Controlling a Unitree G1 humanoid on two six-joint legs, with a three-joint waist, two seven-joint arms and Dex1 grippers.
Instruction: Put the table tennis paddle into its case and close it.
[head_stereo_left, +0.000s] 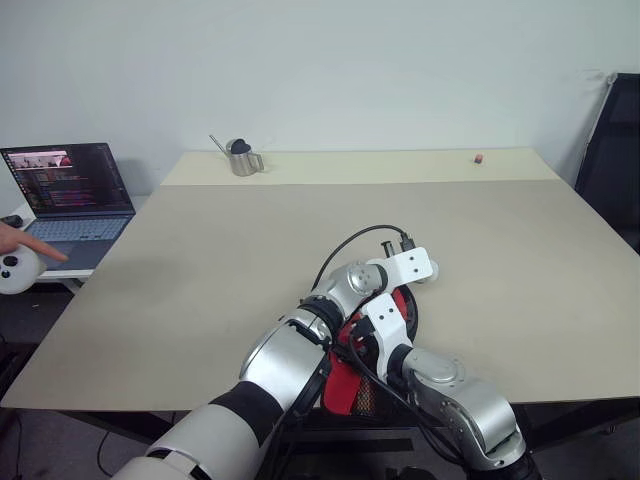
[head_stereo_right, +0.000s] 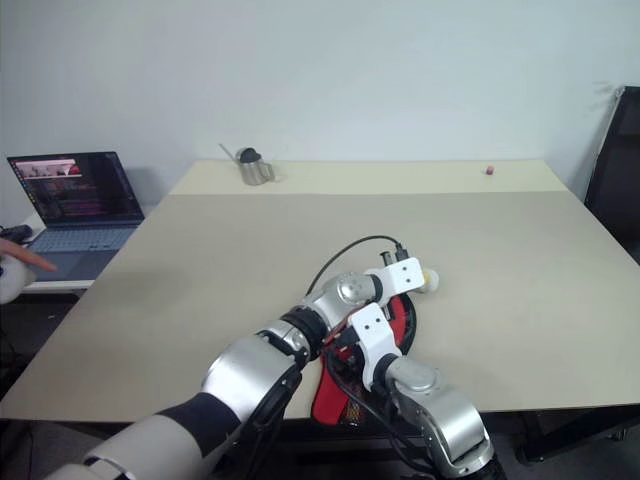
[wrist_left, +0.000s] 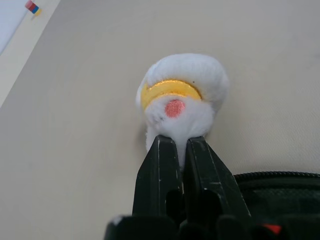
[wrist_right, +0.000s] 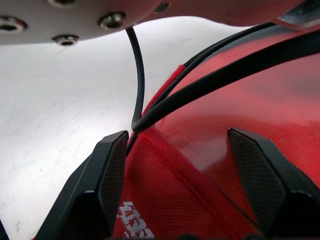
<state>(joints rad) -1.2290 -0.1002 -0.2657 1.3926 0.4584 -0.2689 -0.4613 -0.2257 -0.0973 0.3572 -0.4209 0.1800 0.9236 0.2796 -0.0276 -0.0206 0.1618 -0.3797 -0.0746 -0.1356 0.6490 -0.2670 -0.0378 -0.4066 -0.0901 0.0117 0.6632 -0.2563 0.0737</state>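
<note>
Now left gripper (wrist_left: 182, 150) jaws pinch white ball (wrist_left: 182, 95); right gripper (wrist_right: 192, 165) jaws straddle case (wrist_right: 165, 200).

The left hand (wrist_left: 181, 150) is being held forward with its black fingers (wrist_left: 159, 170) pinched nearly together, while the right hand (wrist_right: 182, 165) is being kept behind it, its fingers (wrist_right: 112, 165) spread wide.

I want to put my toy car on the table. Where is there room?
Lots of bare table lies between the laptop and the robot arms, and between the metal cup and the small block at the far edge. The right side is bare too. It is crowded at the near edge, where both grippers work around the red case and a white plush ball.
</note>
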